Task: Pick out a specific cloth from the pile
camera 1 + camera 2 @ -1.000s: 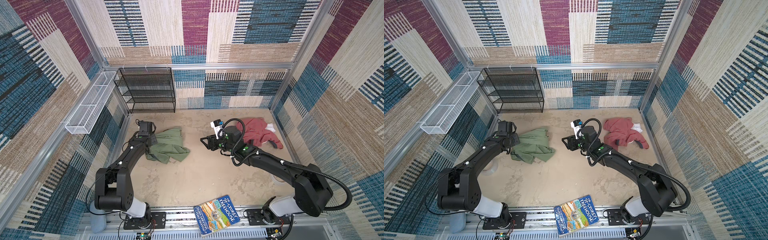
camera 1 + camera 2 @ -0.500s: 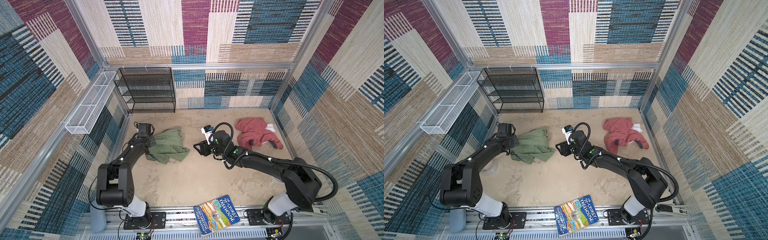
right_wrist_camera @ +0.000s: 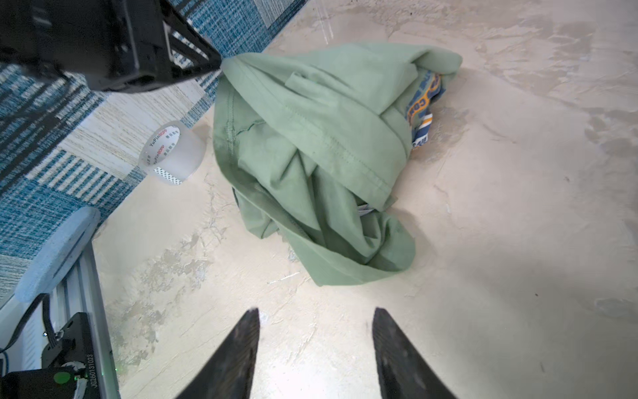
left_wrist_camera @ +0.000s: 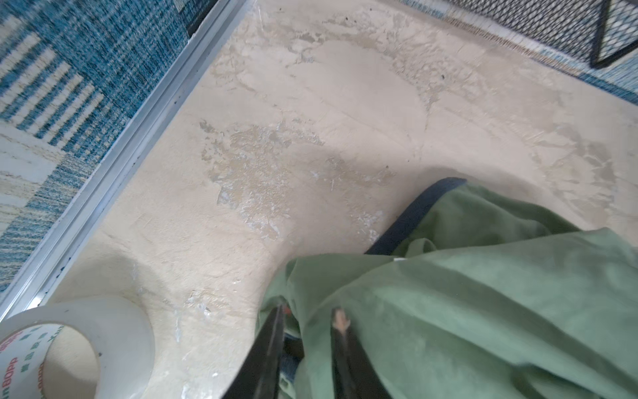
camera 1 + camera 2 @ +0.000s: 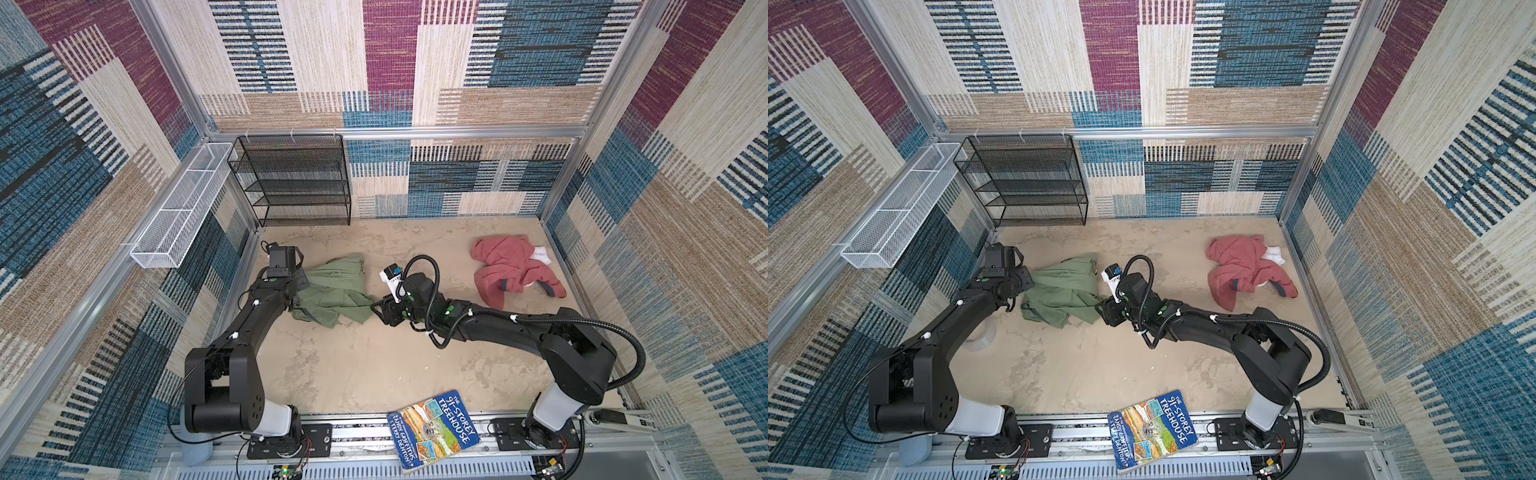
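Green cloth point(image 5: 332, 295) lay crumpled on the floor's left side, well apart from the pile point(image 5: 513, 272) by the right wall.

I saw the left gripper point(image 4: 307, 311) at the cloth's wall-side edge, its jaws narrowly apart showing uncovered in front of the cloth; I could not tell whether they pinched it. The right gripper point(image 3: 316, 311) sat just off the cloth's opposite edge, jaws spread over bare floor point(image 3: 518, 241), holding nothing. There was open floor between the cloth and the red garment point(image 5: 498, 270), and forward toward the book point(image 5: 432, 430). It was tighter on the wall side, where a tape roll point(image 3: 172, 152) stood near the cloth against the wall. The printed patch point(image 3: 423, 103) was half tucked under a fold, its lettering unreadable. The white garment point(image 5: 541, 254) showed only as a corner behind the red one.
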Controlling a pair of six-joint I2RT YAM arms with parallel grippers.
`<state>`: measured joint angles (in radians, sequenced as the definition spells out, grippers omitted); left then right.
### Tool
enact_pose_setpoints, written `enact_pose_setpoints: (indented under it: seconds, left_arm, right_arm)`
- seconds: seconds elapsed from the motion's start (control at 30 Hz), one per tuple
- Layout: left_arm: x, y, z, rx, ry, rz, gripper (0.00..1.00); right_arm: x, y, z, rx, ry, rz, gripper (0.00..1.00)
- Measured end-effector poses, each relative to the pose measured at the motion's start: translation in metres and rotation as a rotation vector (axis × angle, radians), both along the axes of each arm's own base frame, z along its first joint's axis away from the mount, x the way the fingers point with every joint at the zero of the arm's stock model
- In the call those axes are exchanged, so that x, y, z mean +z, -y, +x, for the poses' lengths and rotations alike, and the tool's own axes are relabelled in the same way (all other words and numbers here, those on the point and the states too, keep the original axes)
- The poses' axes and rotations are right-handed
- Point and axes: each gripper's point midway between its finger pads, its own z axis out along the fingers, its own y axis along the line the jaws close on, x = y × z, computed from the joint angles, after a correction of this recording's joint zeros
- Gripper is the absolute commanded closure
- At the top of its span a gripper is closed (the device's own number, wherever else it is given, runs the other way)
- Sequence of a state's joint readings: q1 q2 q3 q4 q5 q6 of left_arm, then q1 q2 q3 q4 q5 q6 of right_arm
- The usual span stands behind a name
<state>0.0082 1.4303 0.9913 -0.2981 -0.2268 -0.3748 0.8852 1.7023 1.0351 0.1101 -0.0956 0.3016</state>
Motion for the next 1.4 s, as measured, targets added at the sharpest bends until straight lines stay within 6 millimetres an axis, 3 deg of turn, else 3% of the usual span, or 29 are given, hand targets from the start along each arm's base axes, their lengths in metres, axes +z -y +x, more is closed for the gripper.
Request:
enact_pose_setpoints:
  seconds: [0.3, 0.63, 0.83, 1.1, 1.23, 1.4]
  left_arm:
    - [0.021, 0.01, -0.009, -0.028, 0.055, -0.047, 0.72]
    - [0.026, 0.034, -0.012, -0.098, 0.07, -0.091, 0.73]
    - [0.033, 0.048, -0.015, -0.129, 0.089, -0.114, 0.73]
    - [0.039, 0.05, -0.017, -0.135, 0.102, -0.113, 0.73]
    - [0.04, 0.05, -0.019, -0.135, 0.106, -0.112, 0.73]
    - [0.04, 0.047, -0.019, -0.125, 0.106, -0.102, 0.73]
  right_arm:
    - [-0.025, -0.012, -0.002, 0.006, -0.018, -0.051, 0.46]
    - [-0.059, -0.013, -0.003, 0.0, -0.072, -0.102, 0.46]
    - [-0.076, -0.012, 0.001, -0.024, -0.083, -0.131, 0.41]
    - [-0.097, -0.01, 0.015, -0.051, -0.1, -0.144, 0.4]
    - [-0.101, -0.002, 0.03, -0.085, -0.103, -0.132, 0.42]
    - [-0.095, -0.011, 0.036, -0.068, -0.082, -0.103, 0.42]
